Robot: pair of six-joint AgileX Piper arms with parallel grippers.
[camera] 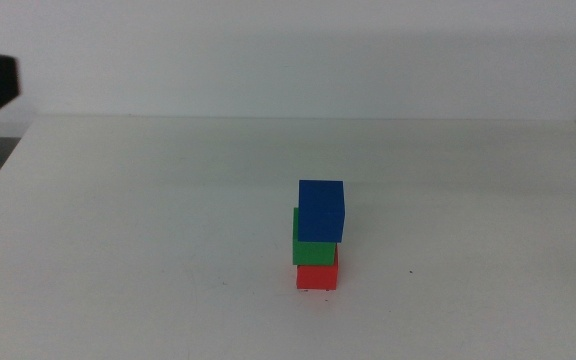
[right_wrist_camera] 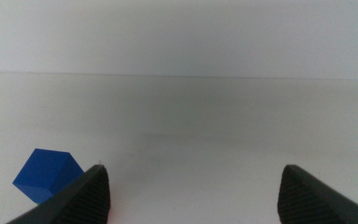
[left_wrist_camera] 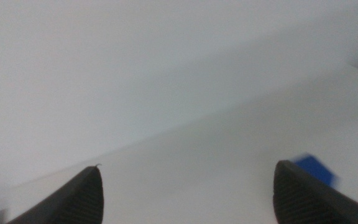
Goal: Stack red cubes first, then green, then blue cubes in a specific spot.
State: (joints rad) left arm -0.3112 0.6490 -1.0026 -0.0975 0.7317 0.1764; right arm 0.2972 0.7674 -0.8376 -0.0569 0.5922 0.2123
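A plain matte blue cube [camera: 321,210] tops the green cube [camera: 312,251] and red cube [camera: 317,276], lower centre. Left gripper [left_wrist_camera: 185,193] and right gripper [right_wrist_camera: 194,193] gape wide, empty, clear of the stack.

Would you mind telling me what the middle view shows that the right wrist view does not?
Only the middle view shows the whole stack: red cube at the bottom, green cube on it, and the white table around them. Only the right wrist view shows both jaws of the right pincer, open and empty. Both show the blue cube on top.
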